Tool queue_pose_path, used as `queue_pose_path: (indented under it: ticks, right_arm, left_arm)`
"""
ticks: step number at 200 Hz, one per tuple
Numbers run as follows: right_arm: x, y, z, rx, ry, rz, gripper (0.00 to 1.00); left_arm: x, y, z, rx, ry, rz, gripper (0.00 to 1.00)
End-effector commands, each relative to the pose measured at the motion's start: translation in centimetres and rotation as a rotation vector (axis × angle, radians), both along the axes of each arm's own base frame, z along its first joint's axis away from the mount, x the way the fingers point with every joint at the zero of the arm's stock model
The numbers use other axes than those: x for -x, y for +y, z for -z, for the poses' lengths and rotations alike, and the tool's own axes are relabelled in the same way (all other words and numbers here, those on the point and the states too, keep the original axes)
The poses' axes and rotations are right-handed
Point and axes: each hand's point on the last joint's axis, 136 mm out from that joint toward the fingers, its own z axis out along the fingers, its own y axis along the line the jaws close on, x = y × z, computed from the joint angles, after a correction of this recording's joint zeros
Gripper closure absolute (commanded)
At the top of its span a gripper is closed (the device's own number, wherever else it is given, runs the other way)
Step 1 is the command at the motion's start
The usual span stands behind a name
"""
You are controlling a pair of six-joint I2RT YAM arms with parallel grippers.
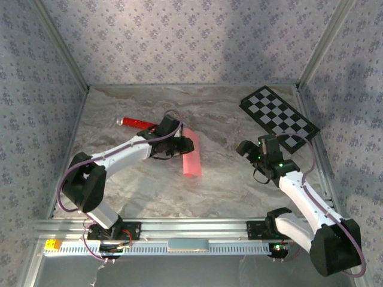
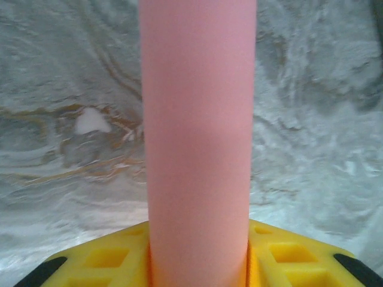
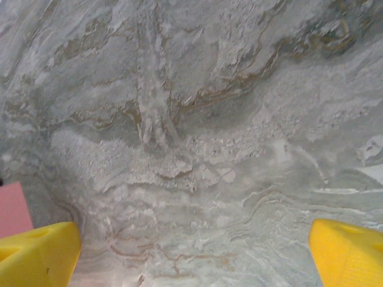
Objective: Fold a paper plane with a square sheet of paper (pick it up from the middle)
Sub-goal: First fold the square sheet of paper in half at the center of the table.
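Observation:
The square sheet of paper (image 1: 191, 158) is pink and bowed up into a narrow, tube-like arch on the marble table, left of centre. My left gripper (image 1: 181, 145) reaches it from the left near the middle of its length. In the left wrist view the pink sheet (image 2: 197, 131) runs straight up between my yellow fingers (image 2: 102, 260), which press against both its sides; the left gripper (image 2: 198, 263) is shut on it. My right gripper (image 1: 251, 149) hovers to the right of the paper, apart from it, and stands open (image 3: 194, 257) over bare table. A pink paper corner (image 3: 13, 209) shows at its left edge.
A red cylinder (image 1: 136, 123) lies behind the left arm at the back left. A black-and-white checkerboard (image 1: 279, 118) lies at the back right. Patterned walls close in the table on three sides, and a metal rail (image 1: 185, 227) runs along the near edge.

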Motion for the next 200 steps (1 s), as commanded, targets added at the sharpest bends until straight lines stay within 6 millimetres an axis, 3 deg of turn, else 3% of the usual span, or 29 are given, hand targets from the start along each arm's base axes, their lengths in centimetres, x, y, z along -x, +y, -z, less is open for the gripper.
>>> queue_pose_path:
  ticks: [1,41,96,163,200]
  right_arm:
    - [0.0,2.3,-1.2,-0.114,-0.075,-0.132,0.0]
    - [-0.5,4.2,-2.6,-0.177,-0.144,-0.239,0.01]
    - [-0.4,4.6,-1.9,-0.183,-0.099,-0.262,0.12]
    - [-0.9,6.1,-1.6,-0.2,-0.082,-0.333,0.16]
    - [-1.8,5.5,-1.9,-0.199,-0.137,-0.252,0.19]
  left_arm:
    - [0.2,-3.1,-2.1,0.208,0.011,0.065,0.63]
    - [0.5,-4.4,-0.6,0.285,0.063,0.082,0.63]
    - [1.2,-5.3,3.4,0.323,0.194,0.061,0.63]
    - [2.0,-3.9,7.5,0.213,0.28,0.024,0.63]
    - [2.2,-2.9,8.6,0.131,0.28,0.018,0.61]
